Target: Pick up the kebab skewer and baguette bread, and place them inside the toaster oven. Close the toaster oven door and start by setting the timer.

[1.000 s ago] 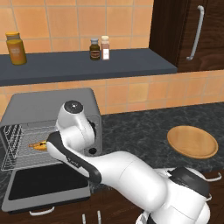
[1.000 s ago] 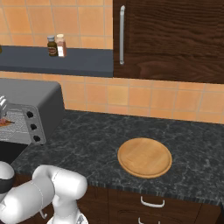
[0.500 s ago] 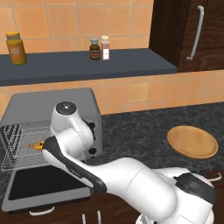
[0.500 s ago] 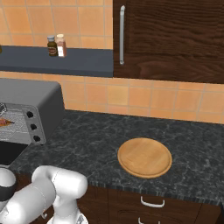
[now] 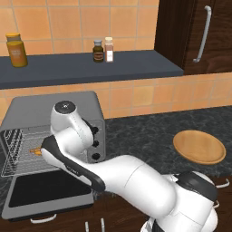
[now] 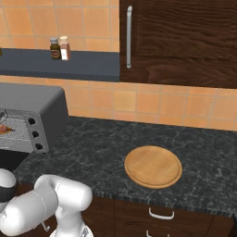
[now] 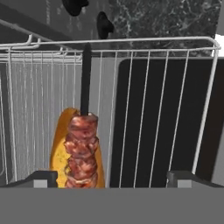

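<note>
Claw (image 7: 111, 178): hand view, two dark tips at the bottom edge, set wide apart, the bread and skewer showing between them. In the left base view the arm's own bulk covers it.

Left tip (image 7: 38, 178): just left of the food, not touching as far as can be told; the grey band cuts off its lower part.

Baguette bread (image 7: 59, 153): golden loaf lying on the wire rack (image 7: 153, 109), just inside the left tip. Most of it is covered by the skewer; its near end is cut off at the frame's bottom. In the left base view a small orange sliver (image 5: 35, 151) shows beside the arm.

Kebab skewer (image 7: 82, 148): reddish-brown meat chunks stacked on top of the loaf, the dark stick running away from the claw toward the rack's far rim. Near end cut off below. In the right base view, a small reddish streak (image 6: 6, 129) at the frame's left edge.

Toaster oven (image 5: 54, 108): grey box around the claw; its left side is cropped.

Toaster oven door (image 5: 45, 192): dropped open, flat, below the claw; dark glass seen through the rack wires.

Knobs (image 5: 95, 144): black, right of the claw, partly hidden by the arm.

Wooden plate (image 5: 199, 147): on the tabletop (image 5: 149, 131), well apart to the right.
</note>
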### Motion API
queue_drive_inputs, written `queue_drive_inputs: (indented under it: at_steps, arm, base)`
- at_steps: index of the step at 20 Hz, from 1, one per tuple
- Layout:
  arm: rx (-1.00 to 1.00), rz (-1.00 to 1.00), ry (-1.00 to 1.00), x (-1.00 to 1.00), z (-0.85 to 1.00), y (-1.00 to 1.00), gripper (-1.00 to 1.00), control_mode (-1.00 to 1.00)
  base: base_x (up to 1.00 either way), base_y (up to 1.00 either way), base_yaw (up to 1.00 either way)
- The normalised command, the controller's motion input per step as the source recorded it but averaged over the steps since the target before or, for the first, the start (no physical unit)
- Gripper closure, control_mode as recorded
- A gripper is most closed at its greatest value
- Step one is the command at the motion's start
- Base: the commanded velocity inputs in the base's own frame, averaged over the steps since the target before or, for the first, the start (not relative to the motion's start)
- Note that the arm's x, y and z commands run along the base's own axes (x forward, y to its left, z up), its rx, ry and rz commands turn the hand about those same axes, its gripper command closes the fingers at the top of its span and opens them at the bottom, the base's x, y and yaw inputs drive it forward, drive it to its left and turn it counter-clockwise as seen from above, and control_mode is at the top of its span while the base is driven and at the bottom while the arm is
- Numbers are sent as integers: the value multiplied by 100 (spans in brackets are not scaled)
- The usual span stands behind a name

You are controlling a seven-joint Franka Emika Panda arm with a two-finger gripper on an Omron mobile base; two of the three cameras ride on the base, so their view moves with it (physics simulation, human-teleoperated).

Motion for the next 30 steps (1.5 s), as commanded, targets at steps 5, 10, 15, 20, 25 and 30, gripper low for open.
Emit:
queue_drive_inputs:
  at_steps: [5, 10, 15, 20, 25, 30]
  arm:
    - [-7, 0, 10, 4, -7, 20, -100, -100]
    - [-6, 1, 10, 0, -30, 4, -100, -100]
    - [-10, 7, 2, -10, -59, 0, -100, -100]
    - [-7, 8, 0, -71, -32, 0, -100, -100]
    - [-1, 6, 0, -72, -8, 0, -100, -100]
    - [0, 6, 0, -1, 29, -11, -100, -100]
  base:
    - [0, 0, 0]
    - [0, 0, 0]
    - [0, 0, 0]
    - [0, 0, 0]
    - [0, 0, 0]
    - [0, 0, 0]
